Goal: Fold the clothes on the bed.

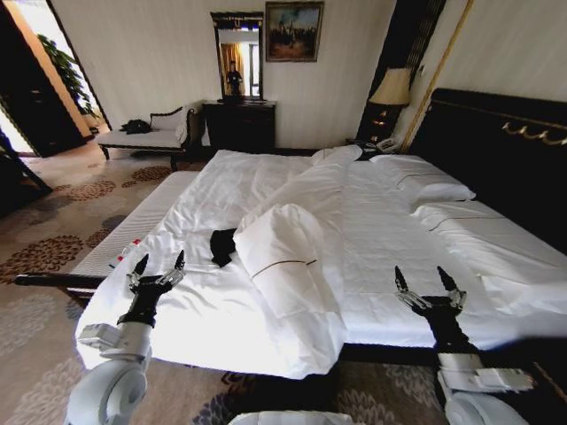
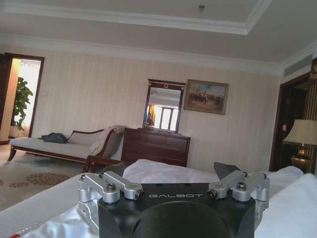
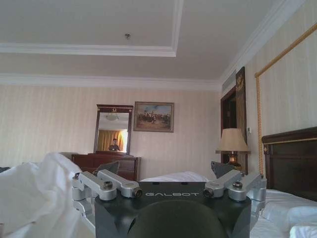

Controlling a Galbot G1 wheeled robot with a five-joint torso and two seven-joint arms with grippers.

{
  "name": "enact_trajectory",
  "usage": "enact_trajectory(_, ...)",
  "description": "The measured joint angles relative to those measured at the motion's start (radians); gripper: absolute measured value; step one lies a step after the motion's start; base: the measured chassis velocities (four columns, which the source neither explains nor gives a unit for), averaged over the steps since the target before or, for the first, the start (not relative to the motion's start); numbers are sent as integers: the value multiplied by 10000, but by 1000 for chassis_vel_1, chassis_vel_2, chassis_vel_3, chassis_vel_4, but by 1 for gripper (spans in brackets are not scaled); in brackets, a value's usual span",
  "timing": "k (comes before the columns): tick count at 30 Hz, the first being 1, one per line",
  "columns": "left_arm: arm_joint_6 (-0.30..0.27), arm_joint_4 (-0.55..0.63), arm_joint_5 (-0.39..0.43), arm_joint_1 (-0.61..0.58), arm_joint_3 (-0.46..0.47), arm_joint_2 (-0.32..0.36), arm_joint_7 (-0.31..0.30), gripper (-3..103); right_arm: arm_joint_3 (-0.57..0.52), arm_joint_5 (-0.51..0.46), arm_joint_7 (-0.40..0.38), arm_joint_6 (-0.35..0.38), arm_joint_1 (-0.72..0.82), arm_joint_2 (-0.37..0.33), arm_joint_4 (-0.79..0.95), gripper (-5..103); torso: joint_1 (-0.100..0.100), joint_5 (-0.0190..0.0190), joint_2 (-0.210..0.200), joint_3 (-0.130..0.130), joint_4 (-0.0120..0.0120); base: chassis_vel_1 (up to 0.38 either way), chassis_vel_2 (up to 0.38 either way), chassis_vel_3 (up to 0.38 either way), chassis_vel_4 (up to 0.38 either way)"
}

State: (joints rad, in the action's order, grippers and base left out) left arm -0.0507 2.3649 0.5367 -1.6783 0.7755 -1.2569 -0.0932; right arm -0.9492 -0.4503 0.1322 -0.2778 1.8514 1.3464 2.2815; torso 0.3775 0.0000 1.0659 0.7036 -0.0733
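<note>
The clothes (image 1: 222,245) lie as a small black crumpled heap on the white bed (image 1: 372,221), partly tucked against a bulky folded duvet (image 1: 283,257). My left gripper (image 1: 159,264) hovers open over the bed's near left corner, a short way left of the clothes and slightly nearer to me. My right gripper (image 1: 428,279) is open above the bed's near right part, far from the clothes. Each wrist view shows its own gripper's open fingers: the left gripper (image 2: 173,171) and the right gripper (image 3: 166,168), with nothing between them.
A small red-and-white object (image 1: 130,249) lies on the bed's striped left edge near my left gripper. Pillows (image 1: 434,190) rest by the dark headboard (image 1: 505,150). A chaise bench (image 1: 146,135), dresser (image 1: 239,124) and lamp (image 1: 392,88) stand across the patterned carpet (image 1: 53,230).
</note>
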Motion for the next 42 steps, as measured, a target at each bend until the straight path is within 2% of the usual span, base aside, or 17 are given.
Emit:
enact_trajectory(8,1,-29,-16,7,40,-32,0,100,105,-89,-1,-56,-81,-147,-161,100,0,0,1,0,0,80,160,-94,-162)
enact_trajectory(12,-4,-78,-22,27,139,-41,-6,100,293,-513,-227,-37,-179,-344,-236,100,2,-2,0,0,0,49,143,-51,-134)
enact_trajectory(15,-31,-133,-5,53,290,99,-30,100,475,-1198,-542,113,-280,-735,-260,100,5,-1,0,1,-1,20,42,-13,-38)
enact_trajectory(17,-37,-134,15,-43,416,194,-41,100,686,-2092,-864,321,-443,-1380,-241,100,4,4,0,1,-3,0,0,0,0)
enact_trajectory(18,-37,-134,15,-43,416,194,-41,100,686,-2092,-864,321,-443,-1380,-241,100,4,4,0,1,-3,0,0,0,0)
enact_trajectory(19,-37,-124,19,-104,479,214,-46,100,837,-2697,-1092,468,-563,-1798,-190,100,3,5,0,0,-2,0,0,0,0)
enact_trajectory(22,-68,-52,20,-266,696,215,-103,100,1390,-4949,-2337,1441,-1306,-3229,232,100,1,3,0,0,2,0,0,0,0)
enact_trajectory(24,-80,-44,14,-282,720,215,-112,100,1475,-5276,-2602,1668,-1479,-3423,312,100,1,4,0,0,2,0,0,0,0)
enact_trajectory(25,-109,-23,1,-303,758,216,-134,100,1578,-5700,-2957,1994,-1715,-3659,419,100,1,4,0,0,2,0,0,0,0)
enact_trajectory(26,-163,17,-50,-339,822,222,-159,100,1793,-6695,-3777,2762,-2277,-4146,660,100,1,-1,0,0,2,0,0,0,0)
enact_trajectory(27,-163,17,-50,-339,822,222,-159,100,1793,-6695,-3777,2762,-2277,-4146,660,100,1,-1,0,0,2,0,0,0,0)
enact_trajectory(30,-230,21,-147,-362,889,172,-223,100,2228,-8314,-4736,4020,-3354,-4931,808,100,2,-1,-1,1,0,0,0,0,0)
enact_trajectory(36,-233,-26,-291,-429,912,22,-244,100,2968,-9458,-5189,4965,-4631,-5613,453,100,2,2,0,1,0,0,0,0,0)
enact_trajectory(38,-233,-25,-329,-477,941,-64,-247,100,3515,-10054,-5417,5534,-5603,-5932,65,100,1,2,0,1,-1,0,0,0,0)
enact_trajectory(39,-233,-6,-340,-517,1005,-128,-256,100,4129,-10700,-5788,5926,-6740,-6148,-265,100,2,1,0,1,1,0,0,0,0)
enact_trajectory(40,-233,-6,-340,-517,1005,-128,-256,100,4129,-10700,-5788,5926,-6740,-6148,-265,100,2,1,0,1,1,0,0,0,0)
enact_trajectory(42,-234,0,-340,-570,1141,-182,-269,100,5134,-11664,-6510,6527,-8482,-6297,-753,100,2,-1,-1,2,2,0,0,0,0)
